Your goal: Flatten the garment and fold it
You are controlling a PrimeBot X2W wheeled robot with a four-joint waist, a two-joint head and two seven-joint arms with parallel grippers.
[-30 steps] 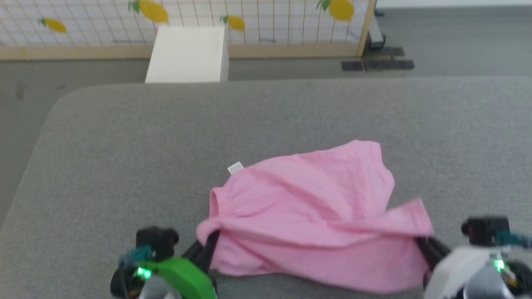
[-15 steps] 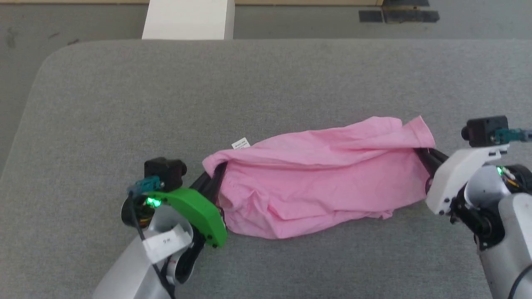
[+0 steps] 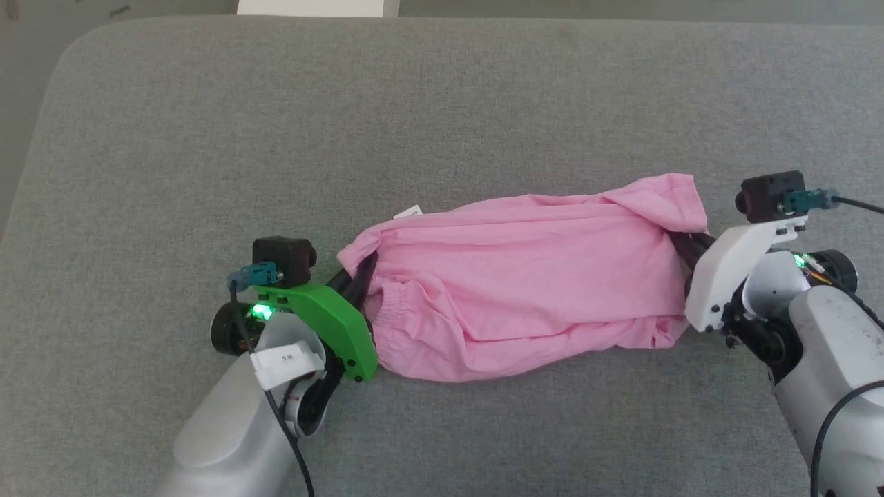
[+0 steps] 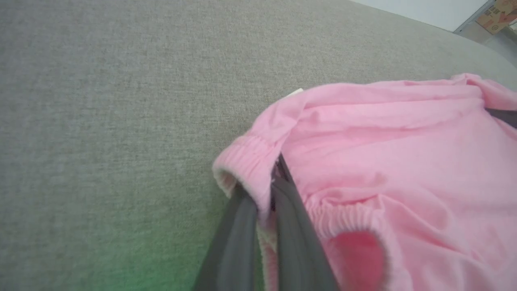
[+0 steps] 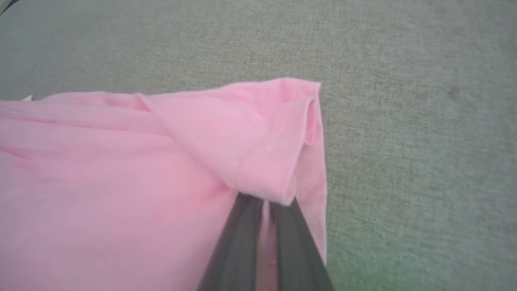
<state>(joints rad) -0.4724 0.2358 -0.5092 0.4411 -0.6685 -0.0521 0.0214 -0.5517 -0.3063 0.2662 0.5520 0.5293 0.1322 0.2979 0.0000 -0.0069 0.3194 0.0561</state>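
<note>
Where it lies drawn out between the two arms, the one pink garment forms a long, wrinkled roll across the near middle of the grey table, and its lower edge sags onto the surface. One gathered elastic band shows at its left end. One small white label sticks out from its far edge.

There are two grippers, one at each end. The left gripper, below a green bracket, has its jaws clamped on the banded corner. The left wrist view shows a fold of pink cloth pinched between the two dark fingers. The right gripper, below a white bracket, has its jaws clamped on the opposite, hemmed corner. In the right wrist view a strip of cloth is squeezed between them and a flap is folded over their tips.

Two black cameras show, the left wrist camera and the right wrist camera. Past the table's far edge, a sliver of one white object shows.
</note>
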